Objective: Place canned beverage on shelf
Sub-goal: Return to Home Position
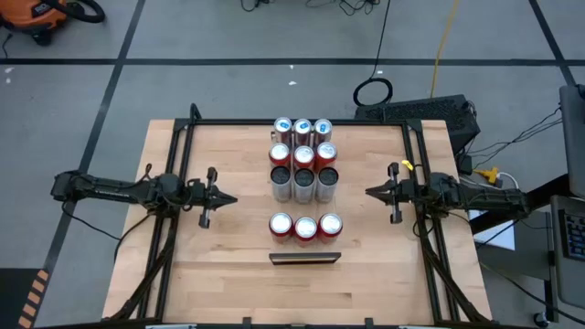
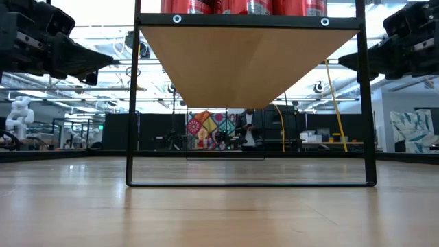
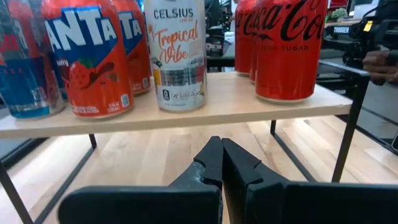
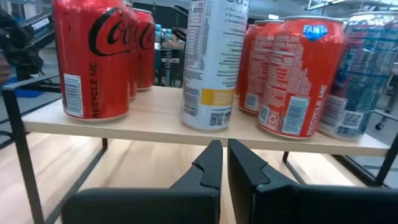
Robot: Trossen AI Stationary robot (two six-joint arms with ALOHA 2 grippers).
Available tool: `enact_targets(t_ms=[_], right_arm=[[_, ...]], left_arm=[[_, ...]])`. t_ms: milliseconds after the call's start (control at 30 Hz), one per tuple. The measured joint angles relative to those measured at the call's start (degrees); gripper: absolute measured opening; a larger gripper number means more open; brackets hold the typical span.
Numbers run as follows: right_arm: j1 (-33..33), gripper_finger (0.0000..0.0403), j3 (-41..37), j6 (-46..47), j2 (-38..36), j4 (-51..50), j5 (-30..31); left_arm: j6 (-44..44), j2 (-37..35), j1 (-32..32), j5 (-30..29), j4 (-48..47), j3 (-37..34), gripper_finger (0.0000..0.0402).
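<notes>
Cans fill the shelf (image 1: 304,207) in four rows of three. The blue cans (image 1: 303,127) stand at its far end, then the red Fanta cans (image 3: 87,59), then the white Celsius cans (image 3: 175,53). After a bare strip of wood come three red-and-black cola cans (image 1: 305,226), near the dark-edged near end. All stand upright, each touching or just beside its neighbours in the row.

The left gripper (image 1: 228,199) hangs off the shelf's left long edge and the right gripper (image 1: 368,192) off its right long edge. Both are clear of the cans, with jaws closed together and nothing between them.

Such a can is probably stiff while sealed, but its wall is thin and will dent under a hard squeeze. Its painted side is smooth and likely slippery. Whether these cans are full, and so heavy, cannot be told. The best hold is probably across the middle of the body from the open side of a row, since the packed neighbours leave little room for fingers.

The shelf is a pale wood panel on a thin black frame (image 2: 250,184), raised above a planked wooden tabletop (image 1: 228,265). Around the table lies a grey floor (image 1: 228,37) with dark lines, a yellow cable (image 1: 441,46) and an orange vacuum (image 1: 41,14). The low view looks into a bright workshop beyond.
</notes>
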Motion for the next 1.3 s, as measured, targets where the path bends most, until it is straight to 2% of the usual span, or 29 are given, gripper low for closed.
enact_targets(t_ms=[267,600,733,833,1300], right_arm=[[0.25,0.0,0.0,2.16,0.02,-1.41,-0.51],[0.21,0.0,-0.02,3.89,0.02,-1.56,-1.62],[0.21,0.0,-0.02,8.61,0.02,-1.23,-1.62],[0.21,0.0,-0.02,8.89,0.04,-0.8,-1.64],[0.21,0.0,-0.02,8.45,0.04,0.8,-1.66]], left_arm=[[-1.19,-3.77,0.0,-0.02,-6.94,0.0,0.0001],[-3.07,-14.71,0.0,-0.04,-18.03,0.0,0.0001],[-2.58,-18.52,0.01,-0.17,-18.37,0.0,0.0001],[-1.22,-20.04,0.01,-0.44,-18.4,0.0,0.0001],[0.28,-21.51,0.28,-3.45,-18.92,0.11,0.0001]])
